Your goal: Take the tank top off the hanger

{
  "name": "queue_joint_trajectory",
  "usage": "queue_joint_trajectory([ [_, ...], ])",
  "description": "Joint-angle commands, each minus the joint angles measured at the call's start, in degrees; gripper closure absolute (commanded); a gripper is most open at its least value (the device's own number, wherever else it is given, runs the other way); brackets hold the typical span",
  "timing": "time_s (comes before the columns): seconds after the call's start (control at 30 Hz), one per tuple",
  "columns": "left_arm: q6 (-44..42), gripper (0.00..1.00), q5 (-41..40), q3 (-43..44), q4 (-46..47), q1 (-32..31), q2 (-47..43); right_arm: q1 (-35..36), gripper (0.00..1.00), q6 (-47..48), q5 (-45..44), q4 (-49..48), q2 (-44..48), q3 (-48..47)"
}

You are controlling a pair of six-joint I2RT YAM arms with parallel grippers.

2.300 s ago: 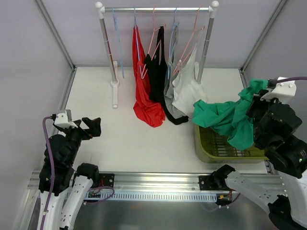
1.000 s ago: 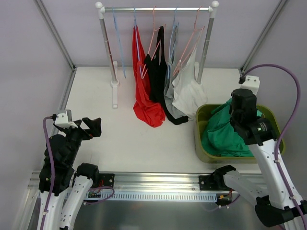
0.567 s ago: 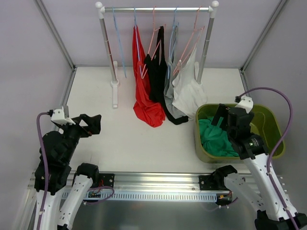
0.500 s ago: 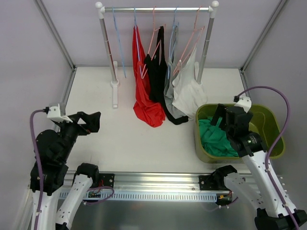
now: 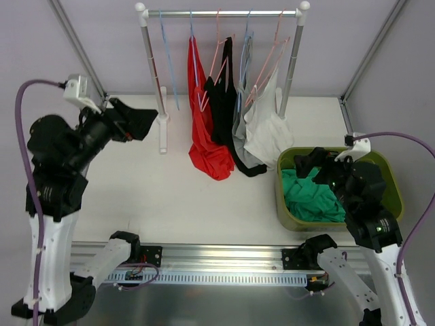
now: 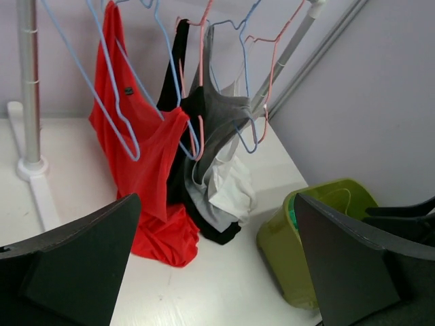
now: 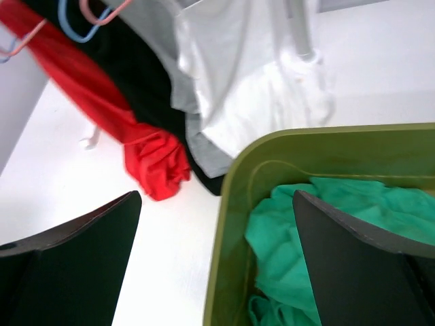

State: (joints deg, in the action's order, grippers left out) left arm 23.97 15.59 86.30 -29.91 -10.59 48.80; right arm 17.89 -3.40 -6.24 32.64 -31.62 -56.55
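On the rail (image 5: pixel 224 12) at the back hang a red tank top (image 5: pixel 204 136), a black one (image 5: pixel 223 109), a grey one (image 5: pixel 241 122) and a white one (image 5: pixel 265 132), each on a hanger. A green tank top (image 5: pixel 306 197) lies crumpled in the olive bin (image 5: pixel 280 197). My right gripper (image 5: pixel 309 161) hovers open over the bin's left part, holding nothing; in its wrist view the green cloth (image 7: pixel 299 231) lies below the open gripper (image 7: pixel 216 197). My left gripper (image 5: pixel 146 122) is raised left of the rack, open and empty, facing the hanging tops (image 6: pixel 143 156).
An empty blue hanger (image 5: pixel 166 61) hangs at the rail's left end beside the white post and its foot (image 5: pixel 163 125). The red and black tops trail onto the white table. Grey walls and metal frame bars close in the sides.
My right gripper has opened and let the green tank top drop into the bin. My left arm has risen from the front left toward the rack's left post.
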Motion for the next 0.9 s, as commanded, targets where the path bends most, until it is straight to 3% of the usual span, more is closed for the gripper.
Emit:
queue_joint_trajectory([
  [0.0,0.7,0.01,4.0,8.4,0.9,-1.7,8.6,-0.1,0.01,-0.4,12.7,-4.6,-1.0,1.4],
  [0.07,-2.1,0.01,1.5,14.6,0.7,-4.6,15.5,-0.2,0.00,-1.1,13.4,-4.7,-0.9,2.1],
  [0.23,-8.8,0.02,-14.4,24.2,1.1,-9.2,29.1,-0.1,0.01,-1.8,16.4,-4.7,2.2,5.4],
  [0.43,-12.0,0.10,-17.2,38.9,1.7,-10.5,45.3,-0.2,0.06,-0.9,18.6,-4.3,5.3,8.3],
  [0.5,-12.7,0.19,-16.0,43.0,2.0,-10.5,50.0,-0.2,0.06,-0.4,20.9,-4.3,6.1,9.0],
  [0.57,-12.6,0.21,-16.5,45.9,2.1,-10.6,52.6,-0.2,0.07,-0.2,21.9,-4.1,6.6,9.4],
  [0.63,-12.6,0.33,-17.8,46.9,2.5,-10.6,55.9,-0.1,0.07,0.1,22.3,-4.0,6.7,9.4],
  [0.73,-12.5,0.36,-18.8,47.4,2.9,-10.6,59.0,-0.2,0.08,0.1,23.6,-3.9,7.0,9.6],
  [0.83,-11.9,0.46,-18.7,47.5,3.3,-10.7,61.3,-0.2,0.09,0.5,23.6,-3.6,7.6,9.9],
  [0.87,-11.8,0.56,-18.8,47.4,3.4,-10.6,61.9,-0.2,0.09,0.6,23.4,-3.4,7.7,10.0],
])
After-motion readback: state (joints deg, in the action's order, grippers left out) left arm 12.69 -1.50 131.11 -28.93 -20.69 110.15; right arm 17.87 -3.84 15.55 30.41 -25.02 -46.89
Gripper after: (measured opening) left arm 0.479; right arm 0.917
